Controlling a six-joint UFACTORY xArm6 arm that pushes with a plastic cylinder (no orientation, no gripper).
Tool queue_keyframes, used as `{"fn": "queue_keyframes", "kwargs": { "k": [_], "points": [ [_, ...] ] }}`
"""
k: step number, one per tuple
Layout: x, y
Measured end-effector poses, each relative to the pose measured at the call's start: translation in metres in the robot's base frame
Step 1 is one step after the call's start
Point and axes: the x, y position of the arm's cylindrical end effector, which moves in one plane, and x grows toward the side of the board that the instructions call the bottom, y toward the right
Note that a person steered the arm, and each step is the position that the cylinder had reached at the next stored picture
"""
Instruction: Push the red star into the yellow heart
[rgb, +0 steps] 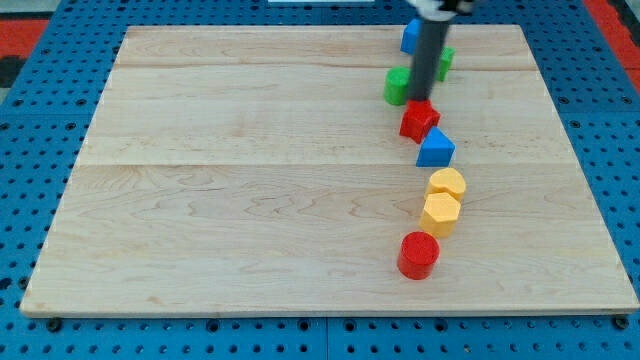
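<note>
The red star (419, 121) lies at the view's upper right of the wooden board. My tip (419, 99) stands right at its top edge, touching or nearly touching it. A blue triangle (436, 149) sits just below and right of the star, close against it. The yellow heart (447, 184) lies below the triangle, with a yellow hexagon (440, 214) touching it from below. The blue triangle lies between the star and the heart.
A red cylinder (419, 255) sits below the hexagon. A green block (398, 86) lies left of the rod, another green block (444, 62) to its right, and a blue block (410, 36) is partly hidden behind it. The board (250, 200) rests on blue pegboard.
</note>
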Motion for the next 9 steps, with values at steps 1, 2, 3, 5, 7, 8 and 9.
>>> {"fn": "queue_keyframes", "kwargs": {
  "k": [1, 2, 3, 5, 7, 8, 9],
  "points": [
    [0.017, -0.04],
    [0.023, -0.041],
    [0.006, 0.01],
    [0.059, 0.032],
    [0.067, 0.115],
    [0.084, 0.161],
    [0.126, 0.098]
  ]
}}
